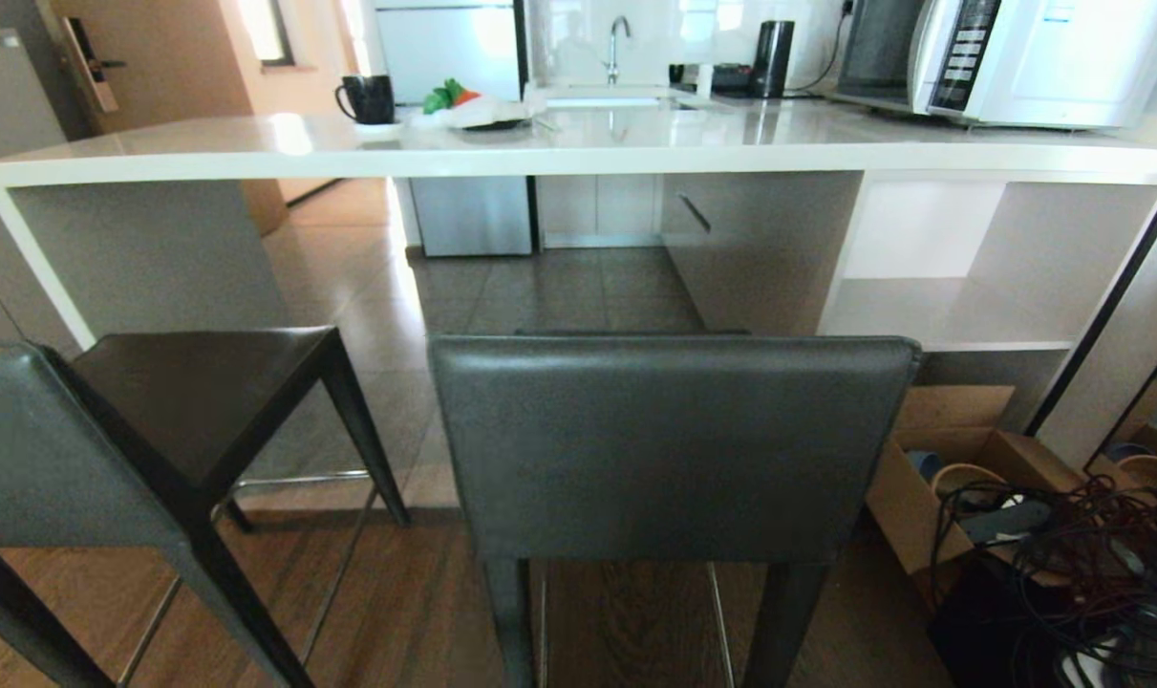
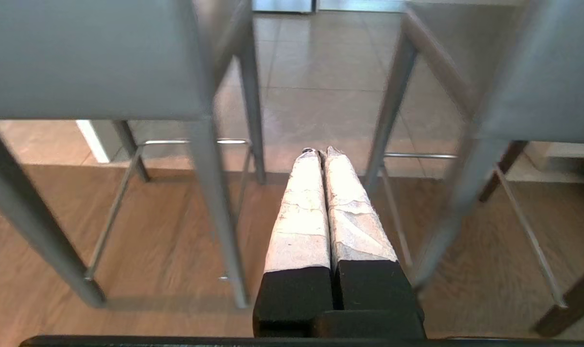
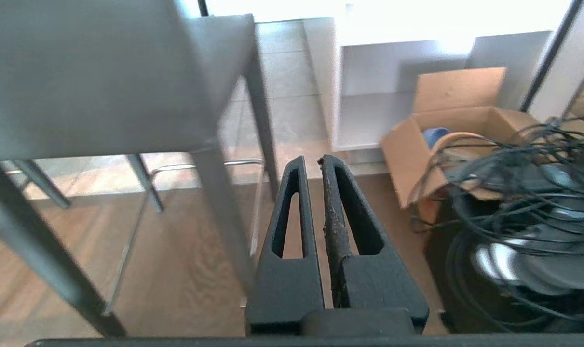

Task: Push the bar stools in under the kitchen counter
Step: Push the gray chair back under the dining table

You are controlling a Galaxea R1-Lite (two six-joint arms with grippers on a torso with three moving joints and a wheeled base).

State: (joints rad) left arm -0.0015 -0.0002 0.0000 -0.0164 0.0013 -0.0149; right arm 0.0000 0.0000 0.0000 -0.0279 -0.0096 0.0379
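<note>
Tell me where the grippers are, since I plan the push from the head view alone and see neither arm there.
Observer: The left gripper hangs low, shut and empty, facing the gap between the left stool and the stool straight ahead.
Operator: And the right one?
Observer: The right gripper is also shut and empty, low, between the stool straight ahead and the cardboard box.
Operator: How do I tell them apart?
Observer: The left fingers are wrapped in white tape; the right fingers are bare black.
</note>
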